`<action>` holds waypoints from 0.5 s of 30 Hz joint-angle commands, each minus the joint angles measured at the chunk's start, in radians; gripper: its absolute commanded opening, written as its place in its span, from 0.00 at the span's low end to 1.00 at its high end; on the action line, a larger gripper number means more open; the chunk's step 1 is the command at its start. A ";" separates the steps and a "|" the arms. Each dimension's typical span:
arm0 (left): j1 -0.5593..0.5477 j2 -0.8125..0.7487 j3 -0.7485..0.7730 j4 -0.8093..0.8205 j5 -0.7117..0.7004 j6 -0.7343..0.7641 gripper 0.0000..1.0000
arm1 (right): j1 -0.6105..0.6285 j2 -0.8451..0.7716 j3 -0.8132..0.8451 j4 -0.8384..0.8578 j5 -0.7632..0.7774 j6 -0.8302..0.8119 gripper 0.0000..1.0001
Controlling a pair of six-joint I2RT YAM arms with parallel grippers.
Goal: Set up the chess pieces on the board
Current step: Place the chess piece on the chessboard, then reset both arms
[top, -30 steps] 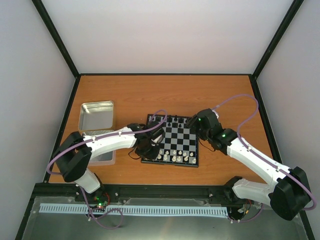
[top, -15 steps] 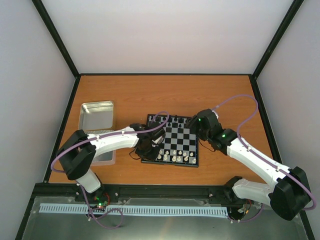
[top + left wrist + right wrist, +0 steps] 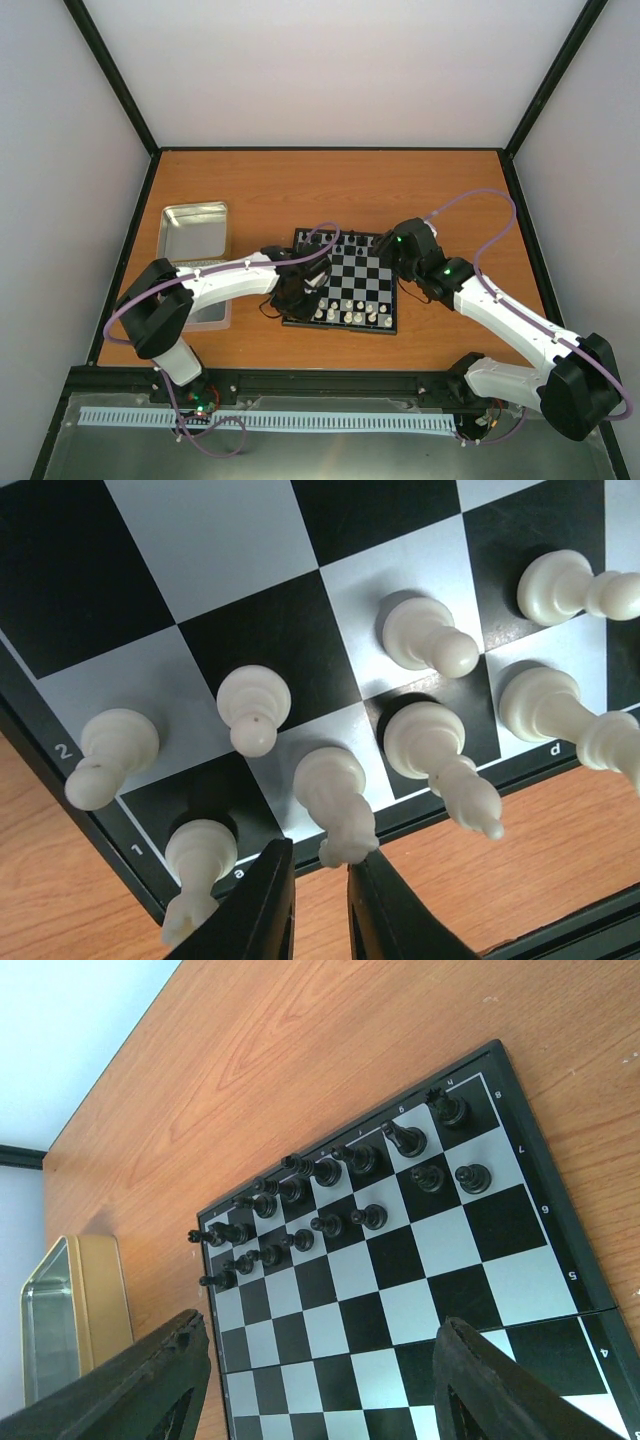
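Over board near-left corner | left end effector narrowed at white piece, grip unclear | right end effector open

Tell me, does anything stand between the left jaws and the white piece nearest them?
Nothing visible does. The left gripper has its jaws right at the head of that white piece; the neighbouring white pieces stand to the sides, not between.

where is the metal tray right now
In the top view, the metal tray lies on the left side of the table, left of the board and apart from it.
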 commanded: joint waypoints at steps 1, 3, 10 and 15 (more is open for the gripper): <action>-0.010 -0.021 0.054 -0.034 -0.006 0.013 0.17 | -0.008 -0.006 -0.014 0.009 0.014 -0.003 0.62; -0.010 -0.034 0.063 -0.042 -0.006 0.014 0.17 | -0.008 -0.010 -0.015 0.006 0.017 -0.006 0.62; -0.006 -0.124 0.085 -0.065 -0.072 0.016 0.24 | -0.009 -0.033 -0.015 -0.016 0.020 -0.072 0.62; 0.039 -0.202 0.044 0.002 -0.110 -0.012 0.27 | -0.012 -0.041 -0.015 -0.052 0.016 -0.126 0.62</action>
